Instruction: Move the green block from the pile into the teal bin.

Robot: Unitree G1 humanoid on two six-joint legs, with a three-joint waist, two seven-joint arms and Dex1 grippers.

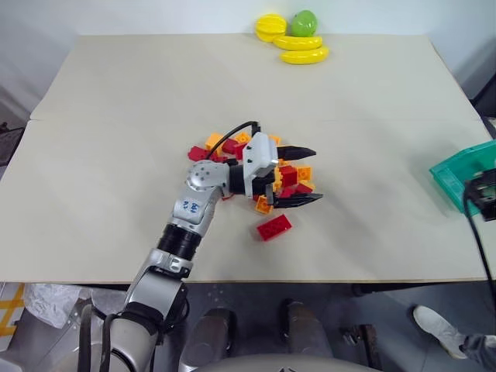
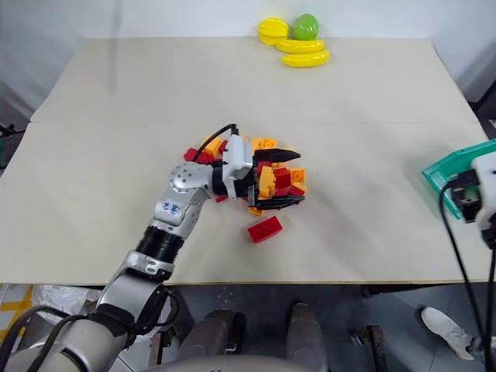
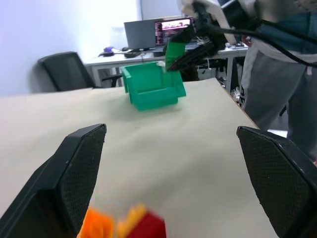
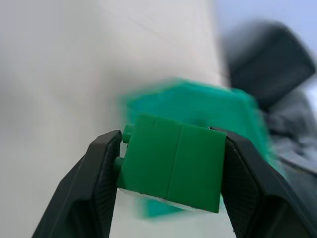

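On the tan tabletop (image 1: 116, 116), your right gripper (image 4: 168, 163) pinches the green block (image 4: 171, 161) beside the teal bin (image 1: 457, 174) at the right edge. Carry it over the bin, then let go. Your left gripper (image 1: 298, 174) gapes wide over the pile (image 1: 267, 174).

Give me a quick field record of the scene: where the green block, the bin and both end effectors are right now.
green block: clamped between the right end effector's fingers, off the table
right end effector: shut on the block, at the teal bin, block not yet released
teal bin: at the table's right edge
left end effector: open, fingers spread over the pile, holding nothing
pile: red and orange bricks mid-table; one red brick lies apart on the near side
toy fruit: far edge of the table
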